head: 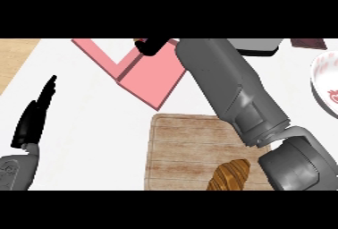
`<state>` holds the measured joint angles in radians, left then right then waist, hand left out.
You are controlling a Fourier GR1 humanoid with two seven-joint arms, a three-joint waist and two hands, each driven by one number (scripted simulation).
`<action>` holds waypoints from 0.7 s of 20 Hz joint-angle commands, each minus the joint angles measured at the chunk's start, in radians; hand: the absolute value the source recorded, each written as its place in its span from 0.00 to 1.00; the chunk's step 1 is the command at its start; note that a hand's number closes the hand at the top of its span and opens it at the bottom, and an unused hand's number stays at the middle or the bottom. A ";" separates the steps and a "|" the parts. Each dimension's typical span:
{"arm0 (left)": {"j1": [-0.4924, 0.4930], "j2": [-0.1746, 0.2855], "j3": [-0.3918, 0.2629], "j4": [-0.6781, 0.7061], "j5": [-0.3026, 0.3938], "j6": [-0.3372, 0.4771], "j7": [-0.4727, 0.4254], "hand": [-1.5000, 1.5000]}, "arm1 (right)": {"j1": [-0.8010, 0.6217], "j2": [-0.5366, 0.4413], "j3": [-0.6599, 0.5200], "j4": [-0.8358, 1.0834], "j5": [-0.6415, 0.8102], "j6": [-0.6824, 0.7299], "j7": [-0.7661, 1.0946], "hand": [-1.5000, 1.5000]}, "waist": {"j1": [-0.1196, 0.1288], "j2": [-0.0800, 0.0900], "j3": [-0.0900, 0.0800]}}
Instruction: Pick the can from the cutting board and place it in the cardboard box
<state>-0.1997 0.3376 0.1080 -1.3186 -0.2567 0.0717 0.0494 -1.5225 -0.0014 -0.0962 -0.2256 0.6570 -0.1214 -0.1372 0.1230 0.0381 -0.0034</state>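
Note:
The box is pink, lies open at the top middle of the counter, and its flaps spread out. My right forearm reaches across it from the lower right. Only a black tip of my right hand shows at the box's far edge; the rest is behind the forearm or out of the picture. Only a sliver of the can is in sight, at my right hand. The wooden cutting board lies in front of the box with no can on it. At the left edge my left hand rests open, fingers pointing up.
A brown striped bread roll lies on the board's near right corner. A white bowl with red marks stands at the right edge. A grey object and a dark one sit at the top right.

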 commanded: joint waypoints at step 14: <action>-0.056 -0.053 -0.047 0.041 -0.030 0.014 -0.005 0.50 | 0.037 0.001 -0.053 0.123 -0.121 -0.104 -0.019 0.00 | 0.059 0.017 0.000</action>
<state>-0.2564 0.3052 0.0732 -1.2991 -0.2777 0.0748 0.0580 -1.5033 -0.0001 -0.1374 -0.1011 0.5629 -0.1845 -0.1054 0.1768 0.0556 -0.0031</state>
